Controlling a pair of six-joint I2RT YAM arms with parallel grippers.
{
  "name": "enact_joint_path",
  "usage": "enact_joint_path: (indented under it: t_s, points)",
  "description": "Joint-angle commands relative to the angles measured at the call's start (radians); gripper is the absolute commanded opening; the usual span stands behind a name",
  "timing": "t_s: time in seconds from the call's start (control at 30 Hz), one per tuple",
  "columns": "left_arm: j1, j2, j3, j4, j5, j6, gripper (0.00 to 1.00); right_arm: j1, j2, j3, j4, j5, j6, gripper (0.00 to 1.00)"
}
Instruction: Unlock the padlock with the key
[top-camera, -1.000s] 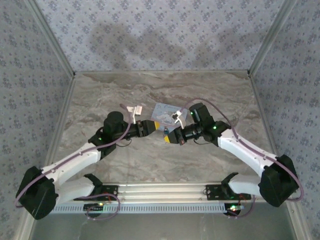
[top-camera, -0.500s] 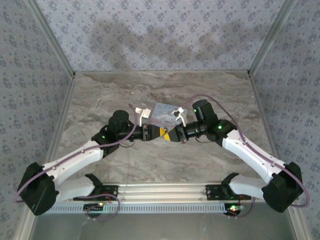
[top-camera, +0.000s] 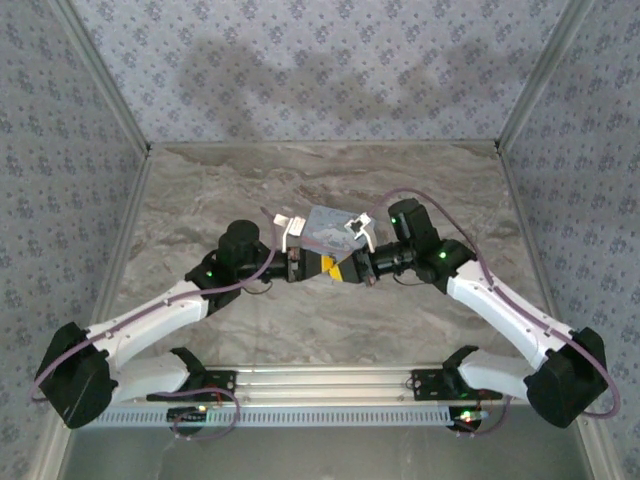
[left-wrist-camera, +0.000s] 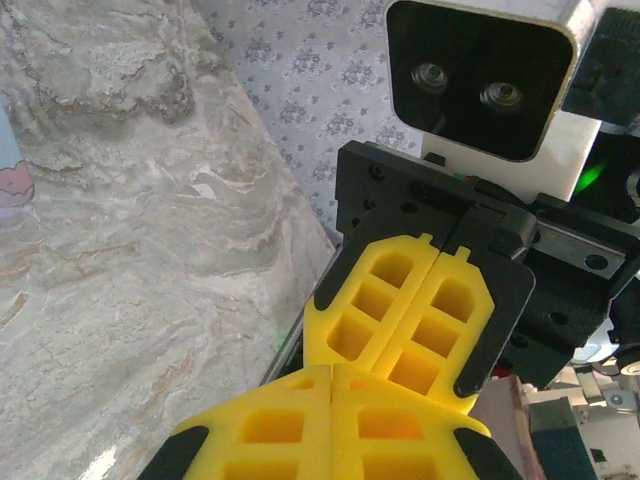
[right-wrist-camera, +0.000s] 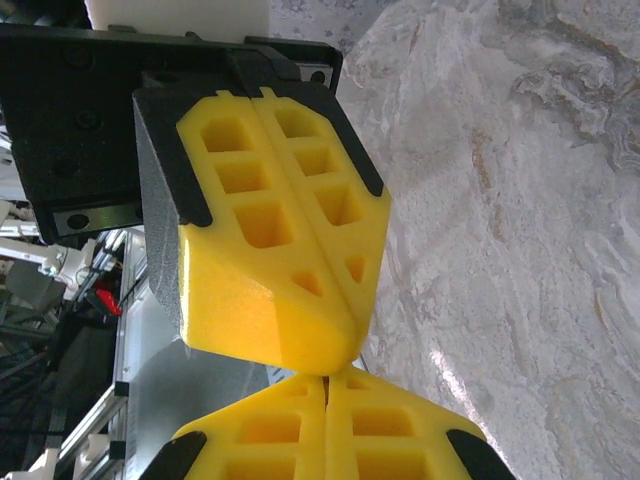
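- Left gripper (top-camera: 325, 265): jaws fully closed. In the left wrist view its yellow pads (left-wrist-camera: 270, 435) press flat together along one straight seam. Nothing seen clamped between them.
- Right gripper (top-camera: 345, 269): same state, jaws fully closed. In the right wrist view its pads (right-wrist-camera: 390, 435) are flush. Nothing seen held.
- Both arms reach inward over the marble-pattern table (top-camera: 450, 190) and meet nose to nose at mid-table.
- The two sets of yellow tips are touching or as good as touching. In each wrist view the other gripper's tip sits right on the near gripper's tip.
- The grippers are not quite in line. From the right wrist, the left gripper comes in at a slight angle.
- Tin (top-camera: 325, 228): pale blue, rectangular, printed. It looks to lie flat on the table just beyond the point where the tips meet, between the two white wrist-camera brackets. From above, the brackets overlap its left and right edges.
- A pale blue and pink corner of the tin shows at the left edge of the left wrist view.
- Padlock: too small to pick out. Cannot tell whether it sits on the tin or is hidden under the tips.
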Motion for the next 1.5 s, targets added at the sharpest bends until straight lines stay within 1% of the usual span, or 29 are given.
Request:
enact_joint_path:
  t_s: [0.0,0.07,0.1,0.13,0.17,0.27,0.37,0.4,0.5,0.7,0.9,1.0,1.13,1.2,1.33,1.47]
  points:
    - [-0.01,-0.008,0.016,0.032,-0.051,-0.015,0.0,-0.028,-0.046,-0.013,0.058,-0.006,0.055,0.09]
    - [-0.009,-0.014,0.002,0.046,-0.113,-0.032,0.0,-0.049,-0.081,-0.049,0.115,0.047,0.11,0.27]
    - [-0.009,-0.016,0.002,0.042,-0.137,-0.038,0.0,-0.054,-0.102,-0.073,0.153,0.076,0.138,0.34]
    - [-0.008,-0.018,0.002,0.044,-0.161,-0.042,0.0,-0.054,-0.126,-0.101,0.199,0.111,0.168,0.4]
    - [-0.007,-0.019,0.003,0.052,-0.178,-0.048,0.0,-0.05,-0.15,-0.127,0.242,0.149,0.195,0.43]
    - [-0.008,-0.014,0.005,0.084,-0.215,-0.072,0.0,-0.02,-0.222,-0.208,0.361,0.311,0.272,0.43]
    - [-0.009,-0.012,0.0,0.13,-0.238,-0.103,0.0,-0.003,-0.291,-0.294,0.514,0.433,0.33,0.45]
    - [-0.009,-0.01,0.002,0.135,-0.244,-0.111,0.0,0.002,-0.302,-0.312,0.553,0.454,0.372,0.46]
    - [-0.015,-0.012,-0.003,0.159,-0.266,-0.13,0.0,0.026,-0.304,-0.351,0.665,0.483,0.416,0.47]
    - [-0.026,-0.017,-0.016,0.202,-0.299,-0.164,0.0,0.092,-0.264,-0.353,0.755,0.542,0.416,0.51]
    - [-0.033,-0.014,-0.026,0.252,-0.318,-0.195,0.0,0.122,-0.211,-0.337,0.797,0.557,0.411,0.49]
    - [-0.034,-0.018,-0.029,0.259,-0.325,-0.199,0.0,0.128,-0.201,-0.339,0.814,0.554,0.416,0.43]
    - [-0.035,-0.019,-0.038,0.28,-0.33,-0.213,0.0,0.132,-0.187,-0.334,0.838,0.541,0.424,0.44]
    - [-0.035,-0.021,-0.039,0.283,-0.332,-0.213,0.0,0.137,-0.174,-0.33,0.851,0.538,0.428,0.4]
    - [-0.034,-0.025,-0.047,0.302,-0.337,-0.22,0.0,0.14,-0.147,-0.33,0.875,0.531,0.441,0.39]
    - [-0.035,-0.034,-0.059,0.309,-0.35,-0.225,0.0,0.142,-0.136,-0.335,0.905,0.536,0.452,0.31]
